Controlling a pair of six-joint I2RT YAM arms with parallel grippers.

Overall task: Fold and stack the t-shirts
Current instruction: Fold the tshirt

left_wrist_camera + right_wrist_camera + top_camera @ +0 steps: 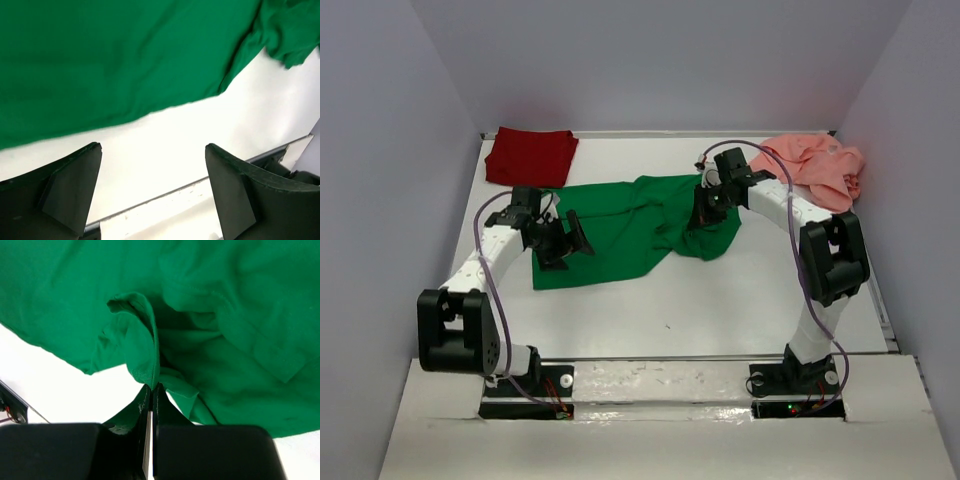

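White table; green t-shirt spread mid-table, limp and light, likely to sag and bunch; right gripper clenched on a pinched fold at its right side; left gripper released, empty, near the hem; hem corners look the surest hold.

Green t-shirt fold hidden inside right tool

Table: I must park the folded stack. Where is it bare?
Bare: the near strip between the green t-shirt and the arm bases, and the far strip between the dark red t-shirt and the pink t-shirt. Crowded: the middle, at the left hand and right hand.
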